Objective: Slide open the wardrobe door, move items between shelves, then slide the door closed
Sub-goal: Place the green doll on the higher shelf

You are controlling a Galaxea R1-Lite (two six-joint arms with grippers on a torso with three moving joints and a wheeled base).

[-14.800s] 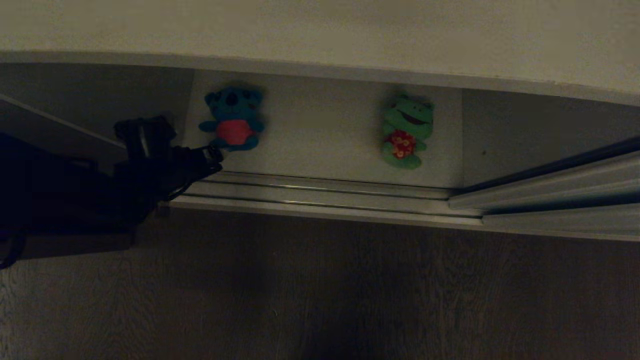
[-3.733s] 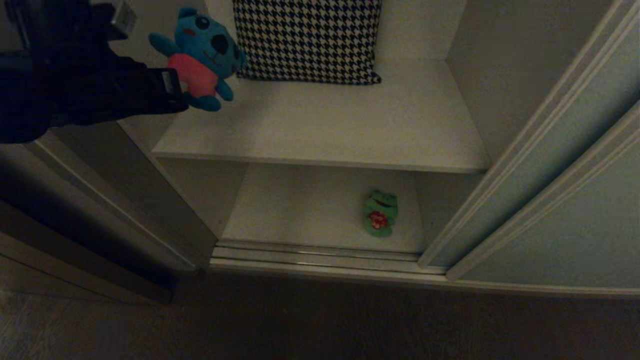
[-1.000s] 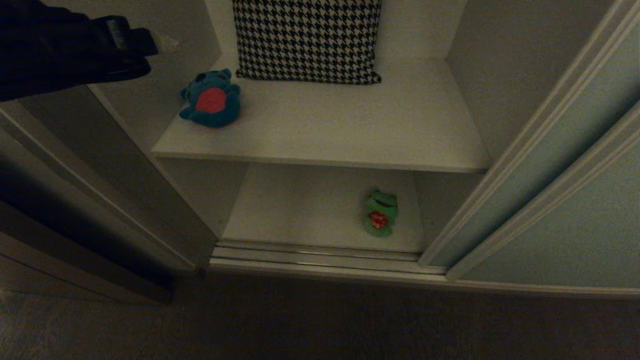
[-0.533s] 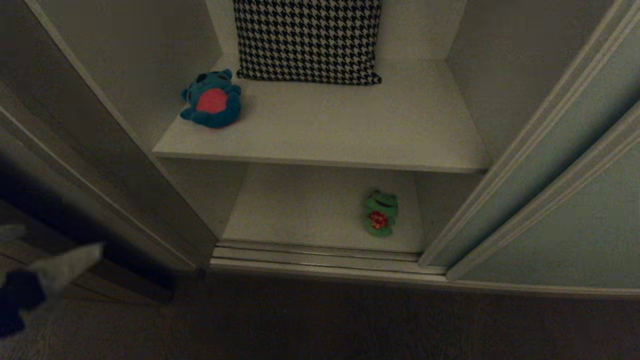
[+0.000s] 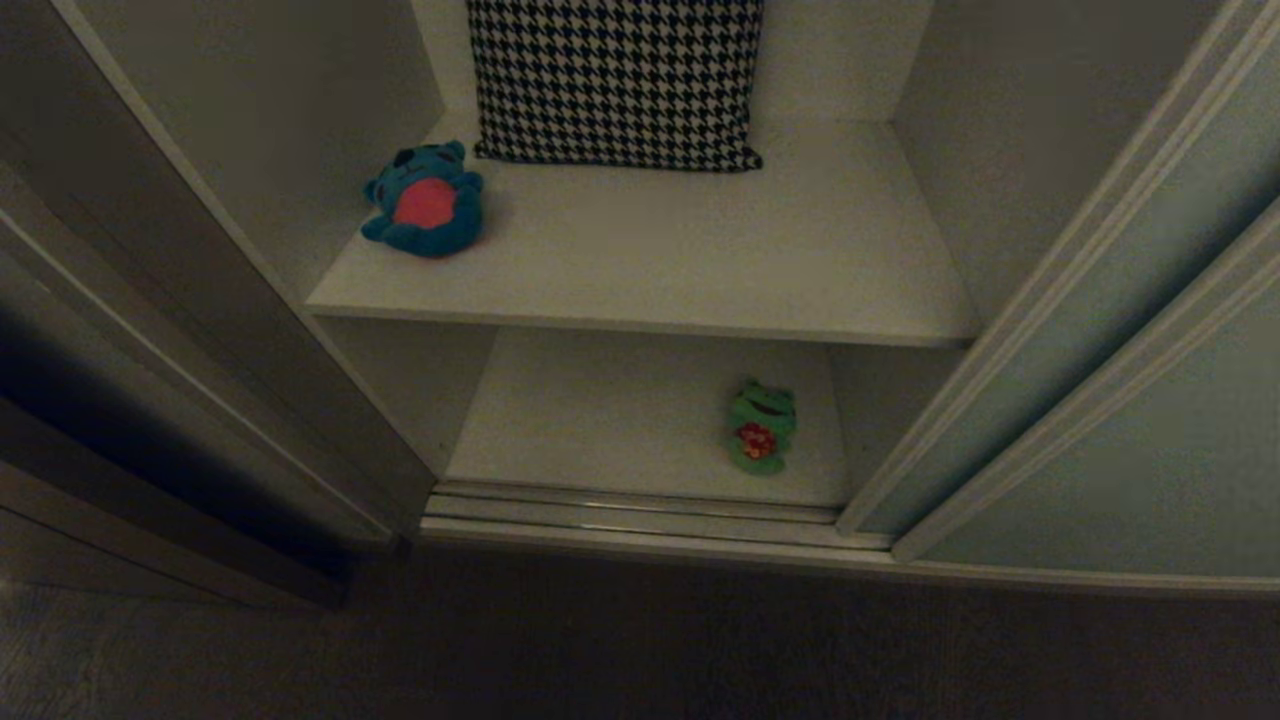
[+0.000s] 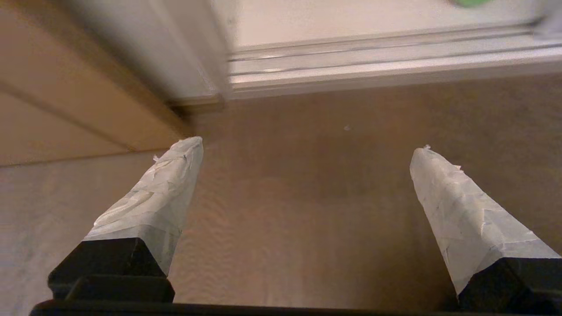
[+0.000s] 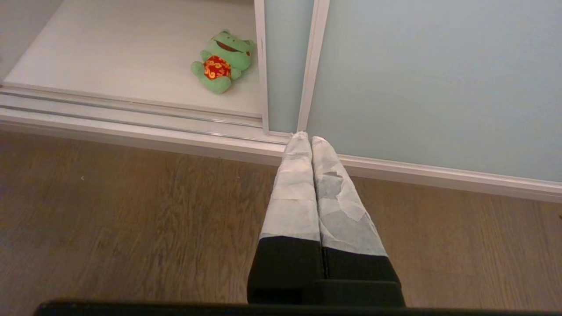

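Left hand [image 6: 307, 147] empty, above floor [image 6: 307, 219]

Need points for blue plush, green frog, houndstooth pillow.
blue plush [image 5: 425, 203], head view, on its red belly.
green frog [image 7: 218, 68], right wrist view, on its red spotted patch.
houndstooth pillow [image 5: 615, 80], head view, middle of its patterned face.

The left pincer [image 6: 307, 147] (fingers spread wide, empty) hangs over the wooden floor [image 6: 298, 197] near the door track [image 6: 373, 66]
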